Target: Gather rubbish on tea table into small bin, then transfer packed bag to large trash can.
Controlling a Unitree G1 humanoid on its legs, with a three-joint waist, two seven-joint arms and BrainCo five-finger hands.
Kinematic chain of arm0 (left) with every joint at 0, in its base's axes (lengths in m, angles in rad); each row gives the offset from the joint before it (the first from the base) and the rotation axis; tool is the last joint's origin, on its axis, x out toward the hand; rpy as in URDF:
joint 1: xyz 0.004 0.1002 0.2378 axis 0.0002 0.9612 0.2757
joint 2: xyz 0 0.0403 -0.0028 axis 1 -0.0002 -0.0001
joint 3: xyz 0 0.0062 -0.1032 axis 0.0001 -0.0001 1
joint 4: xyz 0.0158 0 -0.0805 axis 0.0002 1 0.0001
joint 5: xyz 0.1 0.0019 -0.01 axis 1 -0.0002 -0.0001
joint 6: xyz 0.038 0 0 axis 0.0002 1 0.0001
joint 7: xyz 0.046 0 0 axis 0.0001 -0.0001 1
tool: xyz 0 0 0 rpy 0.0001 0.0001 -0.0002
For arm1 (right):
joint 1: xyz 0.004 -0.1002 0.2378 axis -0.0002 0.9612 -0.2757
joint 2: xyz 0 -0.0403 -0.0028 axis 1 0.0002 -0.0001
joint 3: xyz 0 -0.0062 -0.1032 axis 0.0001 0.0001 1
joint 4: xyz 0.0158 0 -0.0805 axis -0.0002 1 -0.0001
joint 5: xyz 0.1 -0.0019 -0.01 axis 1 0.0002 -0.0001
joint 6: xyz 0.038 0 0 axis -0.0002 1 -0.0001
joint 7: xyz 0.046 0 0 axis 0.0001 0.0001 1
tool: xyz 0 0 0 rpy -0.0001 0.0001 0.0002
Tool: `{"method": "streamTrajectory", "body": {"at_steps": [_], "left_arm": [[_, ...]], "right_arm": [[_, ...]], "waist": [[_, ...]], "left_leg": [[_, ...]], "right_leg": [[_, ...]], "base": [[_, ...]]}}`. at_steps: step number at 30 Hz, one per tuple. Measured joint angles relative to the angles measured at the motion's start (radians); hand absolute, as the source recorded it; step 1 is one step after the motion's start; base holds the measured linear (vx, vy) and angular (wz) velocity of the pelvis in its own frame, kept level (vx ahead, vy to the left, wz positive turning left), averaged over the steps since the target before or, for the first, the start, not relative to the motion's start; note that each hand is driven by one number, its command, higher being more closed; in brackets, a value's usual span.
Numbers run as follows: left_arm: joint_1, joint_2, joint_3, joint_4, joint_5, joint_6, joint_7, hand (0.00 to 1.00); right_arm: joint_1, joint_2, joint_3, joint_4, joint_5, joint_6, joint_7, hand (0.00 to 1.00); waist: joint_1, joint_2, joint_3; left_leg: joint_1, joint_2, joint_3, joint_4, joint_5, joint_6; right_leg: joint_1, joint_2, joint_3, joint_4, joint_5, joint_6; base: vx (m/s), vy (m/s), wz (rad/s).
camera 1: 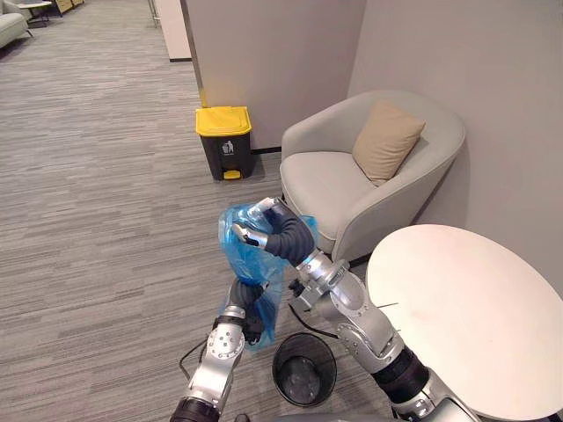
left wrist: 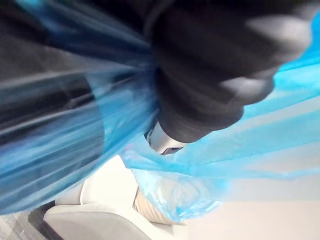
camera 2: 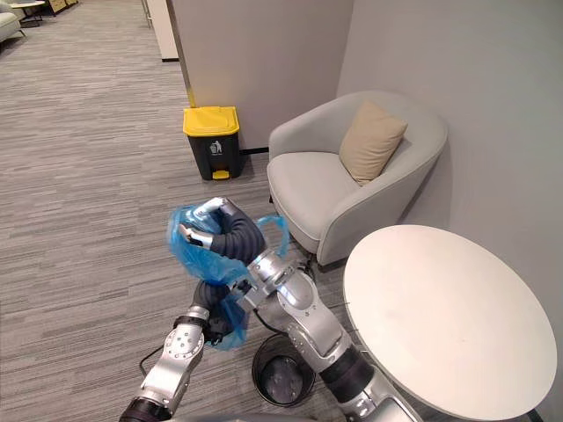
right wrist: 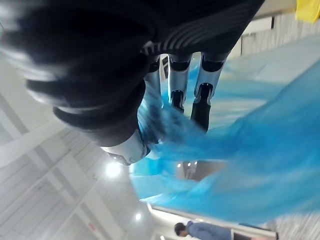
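A blue plastic bag [camera 1: 236, 253] hangs in the air over the carpet, above and left of the small black mesh bin [camera 1: 280, 353] on the floor. My right hand [camera 1: 268, 227] is raised at the bag's top with its fingers [right wrist: 201, 95] curled into the bunched plastic. My left hand [camera 1: 249, 308] sits lower against the bag's body, and blue film [left wrist: 75, 145] wraps it and hides its fingers. The large dark trash can with a yellow lid [camera 1: 223, 121] stands by the far wall, lid down.
A round white tea table [camera 1: 466, 316] with a bare top stands at the right, close to my right arm. Behind it is a grey armchair [camera 1: 325, 180] with a tan cushion [camera 1: 385, 139]. Open carpet lies to the left and toward the trash can.
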Motion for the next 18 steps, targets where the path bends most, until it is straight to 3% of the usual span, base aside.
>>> {"method": "streamTrajectory", "body": {"at_steps": [8,18], "left_arm": [[0.049,-0.013,0.109,-0.047,-0.012,-0.007,0.002,1.00],[0.100,-0.027,0.215,-0.046,-0.014,-0.007,-0.003,1.00]], "right_arm": [[0.079,-0.096,-0.099,-0.004,-0.297,-0.028,-0.031,0.00],[0.227,-0.144,-0.278,-0.008,-0.395,-0.035,-0.032,0.00]], "waist": [[0.001,0.008,0.010],[-0.002,0.017,0.032]], "left_leg": [[-0.001,0.000,0.008,0.000,-0.003,0.003],[-0.001,-0.001,0.011,0.000,-0.005,0.007]], "right_leg": [[-0.005,0.000,0.007,-0.001,0.000,0.000],[-0.007,-0.001,0.010,-0.001,-0.001,0.001]], "base": [[0.00,0.000,-0.02],[0.00,0.000,0.00]]}}
